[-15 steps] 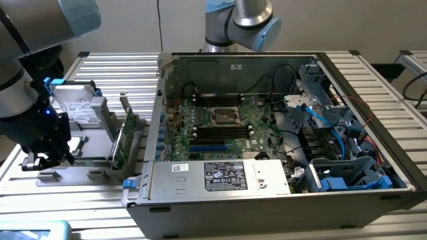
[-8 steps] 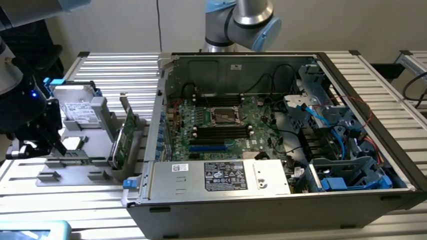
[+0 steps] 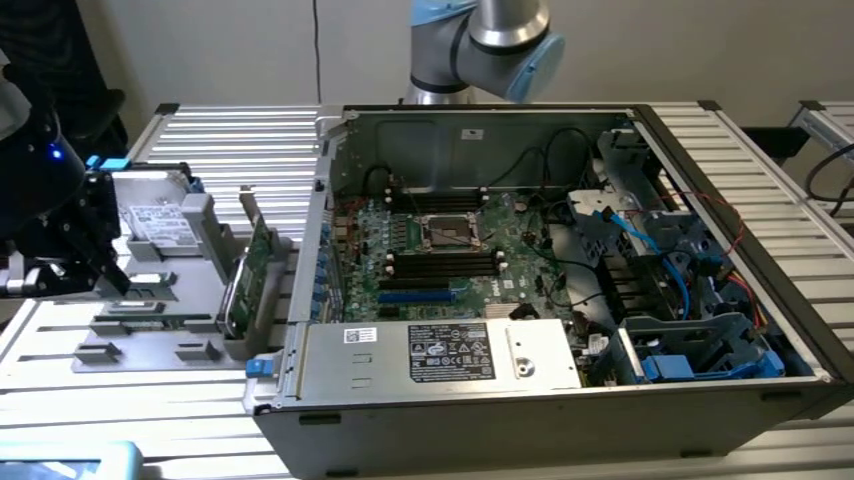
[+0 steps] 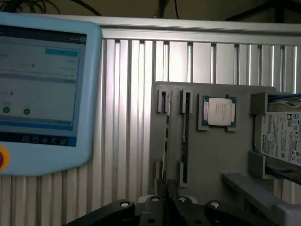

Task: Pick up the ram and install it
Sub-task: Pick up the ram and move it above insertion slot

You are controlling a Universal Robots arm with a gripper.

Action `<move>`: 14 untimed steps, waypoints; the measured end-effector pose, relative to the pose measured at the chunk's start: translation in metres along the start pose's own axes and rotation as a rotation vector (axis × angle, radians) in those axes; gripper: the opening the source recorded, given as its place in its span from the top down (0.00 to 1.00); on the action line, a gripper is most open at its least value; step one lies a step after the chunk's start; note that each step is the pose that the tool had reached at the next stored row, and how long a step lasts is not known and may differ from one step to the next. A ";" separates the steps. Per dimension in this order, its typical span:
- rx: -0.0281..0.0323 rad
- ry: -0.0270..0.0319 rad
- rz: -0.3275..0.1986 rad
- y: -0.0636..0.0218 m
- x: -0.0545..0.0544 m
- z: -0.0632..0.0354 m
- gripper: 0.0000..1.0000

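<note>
Hanging well apart from the open computer case (image 3: 534,420), off toward the exterior view's left. Hovering over the gray tray (image 4: 211,155). Carrying the ram in the gripper (image 4: 166,193), pinched almost together. The ram (image 4: 165,136) held on edge above the tray, stretching lengthwise straight away, just ahead and in line.

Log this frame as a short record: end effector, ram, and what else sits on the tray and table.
ram: held in the gripper above the gray parts tray, not yet installed
end effector: at the tray, holding the ram
processor chip: flat in a tray pocket
hard drive: at the tray's edge
computer case: open, motherboard exposed, to the exterior view's right of the tray
teach pendant: lying on the slatted table
</note>
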State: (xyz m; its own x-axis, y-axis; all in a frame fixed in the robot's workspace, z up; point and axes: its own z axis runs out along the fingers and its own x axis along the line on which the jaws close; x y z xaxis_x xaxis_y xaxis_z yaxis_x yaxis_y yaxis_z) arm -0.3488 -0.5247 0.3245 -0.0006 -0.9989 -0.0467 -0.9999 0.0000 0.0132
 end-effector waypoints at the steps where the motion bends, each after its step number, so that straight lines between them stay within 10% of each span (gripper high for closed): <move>1: 0.0002 -0.0018 0.000 -0.0021 0.001 -0.0044 0.87; 14: -0.0022 -0.0133 -0.007 -0.0362 0.010 -0.0604 0.87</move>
State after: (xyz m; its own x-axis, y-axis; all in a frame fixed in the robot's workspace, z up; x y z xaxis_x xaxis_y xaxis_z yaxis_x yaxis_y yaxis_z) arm -0.3118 -0.5372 0.3839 0.0062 -0.9982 -0.0601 -0.9999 -0.0071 0.0150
